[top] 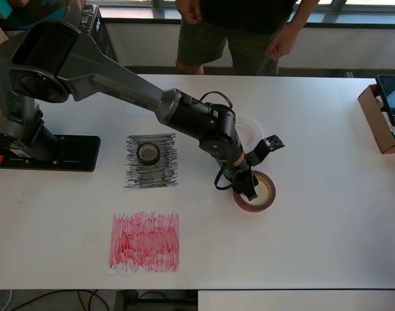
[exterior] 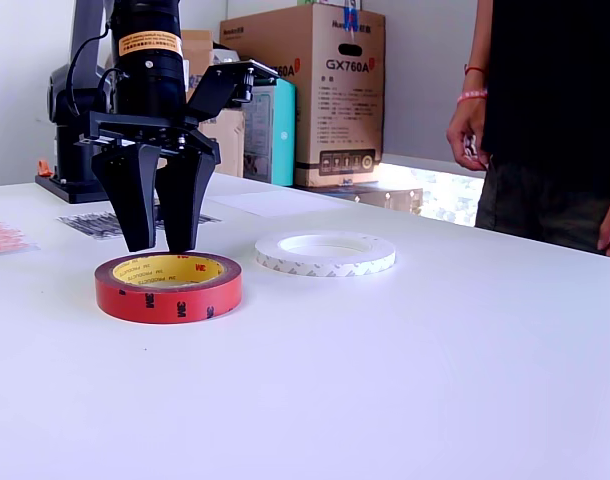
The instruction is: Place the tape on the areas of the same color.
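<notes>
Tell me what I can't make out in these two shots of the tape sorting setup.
- White sheet: not made out in either view; the arm covers that part of the table overhead.
- White ring: mostly hidden behind the wrist in the overhead view.
- Red roll: whether the gripper touches it is unclear.
- Black roll: not visible in the exterior view.
- Bystander: head cropped in both views.

Gripper over red roll, fingers apart, tips at far rim. We see bare counter right and below roll in overhead view. White ring near, lower right of gripper in exterior view. Person stands at top edge, carton at right edge.
</notes>
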`<action>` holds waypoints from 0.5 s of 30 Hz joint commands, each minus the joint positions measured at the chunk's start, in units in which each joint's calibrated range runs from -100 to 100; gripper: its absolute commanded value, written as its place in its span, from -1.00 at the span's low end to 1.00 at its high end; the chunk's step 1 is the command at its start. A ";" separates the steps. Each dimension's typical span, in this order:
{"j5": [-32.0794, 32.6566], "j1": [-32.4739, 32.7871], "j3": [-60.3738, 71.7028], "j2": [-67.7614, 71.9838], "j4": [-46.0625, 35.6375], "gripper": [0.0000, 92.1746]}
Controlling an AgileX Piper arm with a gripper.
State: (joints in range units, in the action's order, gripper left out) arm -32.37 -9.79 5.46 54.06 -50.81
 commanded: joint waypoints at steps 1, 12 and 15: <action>-0.29 0.72 -0.69 -0.17 -0.48 0.23; 3.15 2.70 -0.33 -0.83 -0.65 0.23; 3.48 2.70 -0.33 -1.58 -2.94 0.23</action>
State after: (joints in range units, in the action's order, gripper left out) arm -30.12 -7.14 5.18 53.52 -51.58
